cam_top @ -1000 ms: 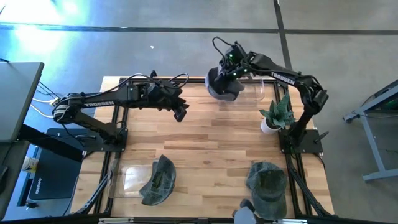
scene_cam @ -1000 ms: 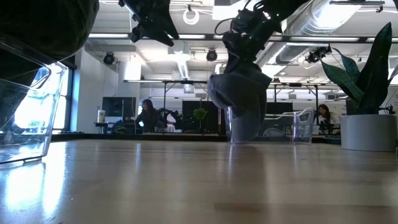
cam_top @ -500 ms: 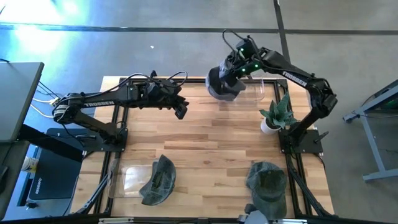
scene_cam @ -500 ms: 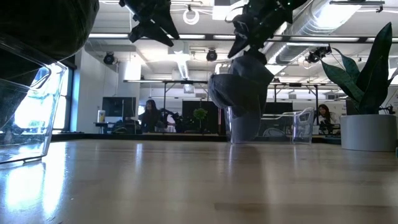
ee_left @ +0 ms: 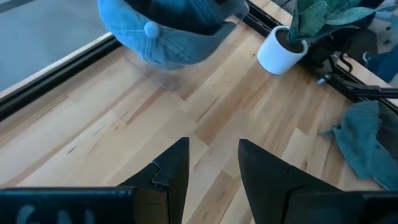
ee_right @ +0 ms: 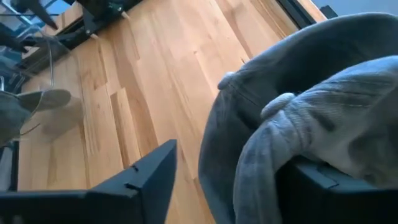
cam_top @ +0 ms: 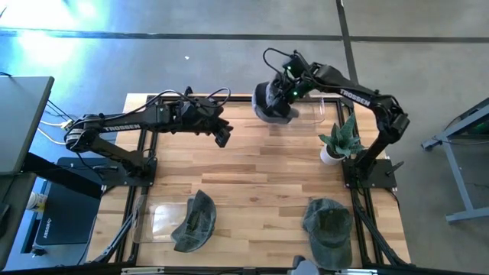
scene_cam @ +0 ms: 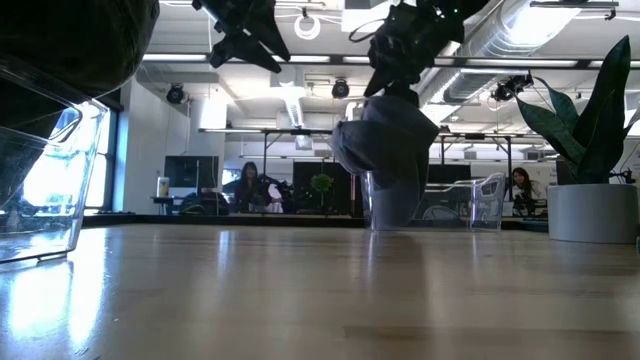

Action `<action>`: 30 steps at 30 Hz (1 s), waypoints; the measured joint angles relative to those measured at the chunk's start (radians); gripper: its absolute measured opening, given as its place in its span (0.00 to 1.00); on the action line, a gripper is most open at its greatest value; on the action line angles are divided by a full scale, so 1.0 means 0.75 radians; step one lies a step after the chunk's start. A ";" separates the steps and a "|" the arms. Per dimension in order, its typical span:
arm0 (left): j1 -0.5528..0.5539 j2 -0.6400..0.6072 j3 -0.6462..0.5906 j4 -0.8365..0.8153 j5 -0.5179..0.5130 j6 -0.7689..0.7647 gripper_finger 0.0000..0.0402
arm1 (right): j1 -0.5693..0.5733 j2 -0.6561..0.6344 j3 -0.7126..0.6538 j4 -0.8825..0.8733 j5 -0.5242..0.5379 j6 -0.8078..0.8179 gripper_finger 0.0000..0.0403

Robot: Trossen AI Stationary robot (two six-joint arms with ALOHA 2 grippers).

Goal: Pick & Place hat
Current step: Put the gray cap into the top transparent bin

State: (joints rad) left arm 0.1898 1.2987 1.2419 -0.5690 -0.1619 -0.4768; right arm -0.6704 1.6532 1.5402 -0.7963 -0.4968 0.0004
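Note:
A blue-grey hat (cam_top: 269,108) (scene_cam: 385,150) sits at the table's far edge, on the left end of a clear container (cam_top: 312,111). My right gripper (cam_top: 285,89) (ee_right: 230,155) is open right above it, with the hat's bunched cloth (ee_right: 298,93) between its fingers. In the low view the gripper (scene_cam: 402,45) stands over the hat's top. My left gripper (cam_top: 221,139) (ee_left: 214,146) is open and hovers above the bare wood left of centre, holding nothing. The hat (ee_left: 168,31) also shows ahead of it in the left wrist view. My right gripper comes at the hat from above, pointing down. A bunched fold of the crown (ee_right: 273,134) lies against one finger (ee_right: 323,180). The other finger (ee_right: 146,177) stands clear of the cloth, with wood showing between. The hat stays on the clear container.
A potted plant (cam_top: 337,142) (scene_cam: 588,160) stands near the right arm's base. A dark green hat (cam_top: 195,220) lies on a clear stand (cam_top: 157,221) at the near left. Another green hat (cam_top: 328,224) lies at the near right. The table's middle is bare wood (cam_top: 260,176).
My right gripper has risen a little above the hat and its wrist has swung slightly over it. The hat has stayed in place on the clear container.

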 joint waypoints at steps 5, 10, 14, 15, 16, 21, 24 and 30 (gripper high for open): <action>0.000 0.000 0.000 -0.001 0.030 -0.001 0.33 | -0.046 -0.009 0.000 -0.012 -0.014 0.059 0.65; 0.002 0.000 0.000 -0.031 0.026 -0.102 0.33 | -0.082 -0.014 0.000 0.011 -0.087 0.111 0.64; 0.057 0.000 0.000 -0.097 0.028 -0.185 0.33 | -0.086 -0.018 0.000 0.010 -0.135 0.098 0.61; 0.076 0.007 0.000 -0.124 0.028 -0.220 0.33 | -0.086 -0.026 0.000 0.009 -0.133 0.097 0.60; 0.096 0.018 0.000 -0.148 0.028 -0.253 0.33 | -0.086 -0.034 -0.001 0.009 -0.119 0.106 0.60; 0.149 0.047 0.001 -0.224 0.030 -0.297 0.33 | -0.095 -0.110 -0.001 0.011 -0.115 0.139 0.57; 0.149 0.054 -0.001 -0.215 0.052 -0.272 0.33 | -0.094 -0.133 0.000 0.011 -0.122 0.143 0.57; 0.149 0.100 -0.001 -0.096 0.093 -0.237 0.33 | -0.060 -0.054 0.000 0.033 -0.094 0.110 0.55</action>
State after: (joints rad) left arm 0.3012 1.3739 1.2413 -0.6411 -0.0921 -0.6545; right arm -0.7151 1.6127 1.5402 -0.7716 -0.5670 0.0828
